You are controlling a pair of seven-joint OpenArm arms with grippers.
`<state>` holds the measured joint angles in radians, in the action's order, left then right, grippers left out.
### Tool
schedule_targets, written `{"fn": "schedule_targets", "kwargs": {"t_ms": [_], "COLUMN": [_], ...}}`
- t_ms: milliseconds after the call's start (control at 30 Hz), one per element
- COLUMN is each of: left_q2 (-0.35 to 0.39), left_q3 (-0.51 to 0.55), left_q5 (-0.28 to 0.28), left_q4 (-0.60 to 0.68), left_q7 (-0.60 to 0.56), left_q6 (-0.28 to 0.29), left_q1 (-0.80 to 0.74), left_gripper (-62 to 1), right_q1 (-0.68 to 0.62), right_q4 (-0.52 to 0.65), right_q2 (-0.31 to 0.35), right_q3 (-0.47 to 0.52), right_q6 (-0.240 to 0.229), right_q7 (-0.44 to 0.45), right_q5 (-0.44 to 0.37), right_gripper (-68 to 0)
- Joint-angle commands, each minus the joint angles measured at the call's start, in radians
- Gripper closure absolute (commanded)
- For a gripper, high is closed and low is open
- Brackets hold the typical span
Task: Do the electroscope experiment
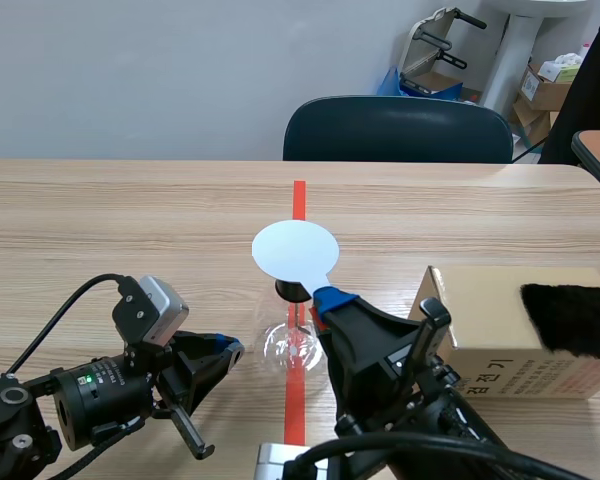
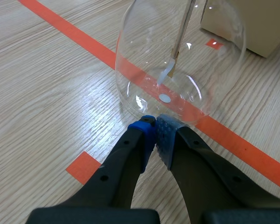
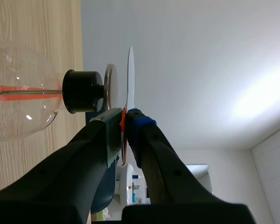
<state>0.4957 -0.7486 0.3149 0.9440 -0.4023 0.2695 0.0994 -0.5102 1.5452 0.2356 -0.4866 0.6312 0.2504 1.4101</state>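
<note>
The electroscope is a clear glass flask (image 1: 288, 346) (image 2: 144, 70) (image 3: 18, 100) with a black stopper (image 1: 292, 291) (image 3: 81, 91) and a metal top plate (image 3: 110, 87), standing on the orange tape line. Inside it, thin foil leaves (image 2: 170, 71) hang from a rod. My right gripper (image 1: 325, 300) (image 3: 125, 122) is shut on the narrow handle of a flat white disc (image 1: 295, 252) (image 3: 129, 77). The disc is held level just above the top plate, with a narrow gap showing. My left gripper (image 1: 230, 350) (image 2: 155, 129) is shut on nothing, its tips low at the flask's base.
A cardboard box (image 1: 500, 335) (image 2: 252, 23) stands right of the flask with a black furry cloth (image 1: 572, 318) draped over its right end. A dark chair (image 1: 398, 130) stands behind the table's far edge.
</note>
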Motion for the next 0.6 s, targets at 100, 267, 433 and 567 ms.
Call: {"fn": "schedule_targets", "kwargs": {"t_ms": [100, 267, 433, 567], "left_q2": [-0.008, -0.008, -0.008, -0.008], "left_q3": [0.003, 0.003, 0.003, 0.003], "left_q5": [0.010, 0.010, 0.010, 0.010], "left_q4": [0.016, 0.016, 0.016, 0.016], "left_q7": [-0.021, -0.021, -0.021, -0.021], "left_q6": [0.006, 0.006, 0.006, 0.006], "left_q1": [0.000, 0.000, 0.000, 0.000], "left_gripper": [-4.0, -4.0, -4.0, -4.1], "right_q1": [0.014, 0.014, 0.014, 0.014], "right_q4": [0.011, 0.011, 0.011, 0.011], "right_q2": [0.003, 0.003, 0.003, 0.003], "right_q3": [0.003, 0.003, 0.003, 0.003], "right_q6": [0.012, 0.011, 0.011, 0.011], "right_q7": [0.001, 0.000, -0.002, -0.041], "right_q5": [0.000, 0.000, 0.000, 0.000], "right_gripper": [-1.3, -1.3, -1.3, -1.3]}}
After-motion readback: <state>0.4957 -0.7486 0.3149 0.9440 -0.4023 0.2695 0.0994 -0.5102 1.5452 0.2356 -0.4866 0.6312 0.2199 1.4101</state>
